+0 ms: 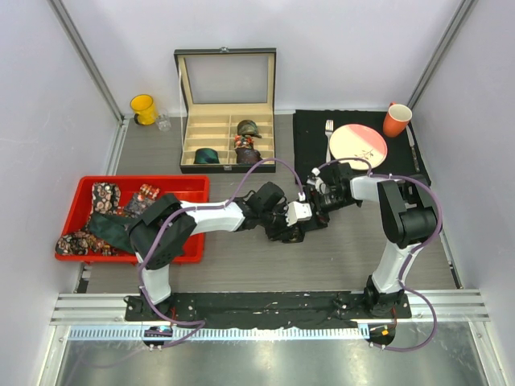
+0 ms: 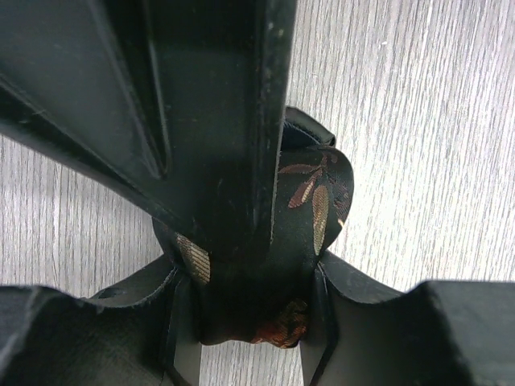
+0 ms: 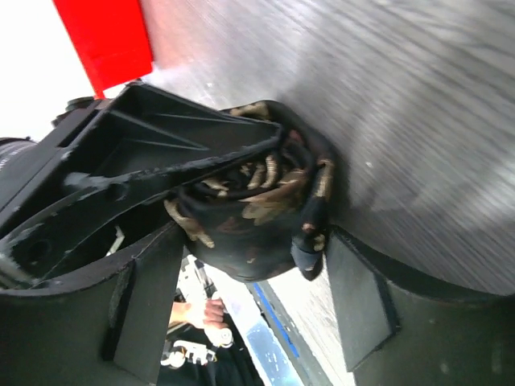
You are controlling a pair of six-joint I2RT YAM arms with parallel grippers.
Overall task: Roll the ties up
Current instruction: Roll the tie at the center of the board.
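Dark and floral, the coiled tie (image 3: 249, 213) sits over the desk (image 1: 322, 261), pinched by the left gripper (image 2: 248, 318), the right gripper (image 3: 253, 281) open around it. Four rolled ties (image 1: 247, 127) sit in the box (image 1: 208, 125); loose ties (image 1: 105, 195) lie in the red bin (image 1: 173, 183).

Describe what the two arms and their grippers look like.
Both match: white links between bulky black joints. The left arm and right arm each trail a looping purple cable. The left gripper and right gripper have matte black, flat-padded fingers.

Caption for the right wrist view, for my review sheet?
Rolled floral tie sits inside the right claw, gripped by the left claw, grey wood-grain table behind.
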